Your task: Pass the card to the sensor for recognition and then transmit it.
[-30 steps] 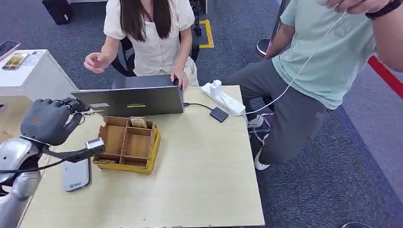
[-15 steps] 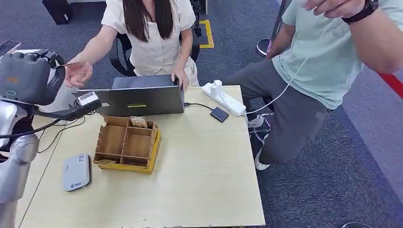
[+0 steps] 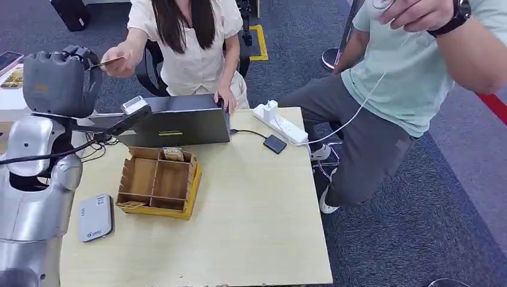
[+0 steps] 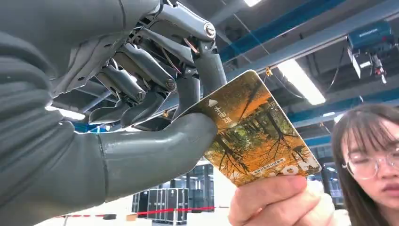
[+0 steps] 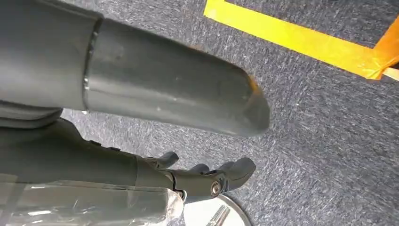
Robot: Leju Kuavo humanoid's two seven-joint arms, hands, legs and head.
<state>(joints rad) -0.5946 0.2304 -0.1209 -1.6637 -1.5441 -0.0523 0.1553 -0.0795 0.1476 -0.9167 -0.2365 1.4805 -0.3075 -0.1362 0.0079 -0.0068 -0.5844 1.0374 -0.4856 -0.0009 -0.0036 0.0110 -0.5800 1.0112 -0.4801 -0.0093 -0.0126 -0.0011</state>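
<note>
My left hand (image 3: pixel 60 81) is raised high at the table's far left corner, reaching toward the seated person behind the laptop. It pinches an orange card (image 4: pixel 256 132) with a forest picture between its thumb (image 4: pixel 155 146) and a finger. In the head view the card (image 3: pixel 107 61) is a thin edge between my hand and the person's hand (image 3: pixel 121 60). The person's fingers (image 4: pixel 277 197) grip the card's opposite edge. The grey sensor (image 3: pixel 95 216) lies flat on the table near the left edge, below my raised arm. My right hand (image 5: pixel 117 162) hangs over the carpet, fingers apart and holding nothing.
A wooden compartment box (image 3: pixel 158 182) stands beside the sensor. Behind it are a laptop (image 3: pixel 173 119), a white power strip (image 3: pixel 281 122) and a small black device (image 3: pixel 275 143). A second person (image 3: pixel 412 78) leans at the table's right corner, holding a white cable.
My left arm has lifted from low over the sensor up toward the seated person. Their hand has come to the card and now grips its far edge.
</note>
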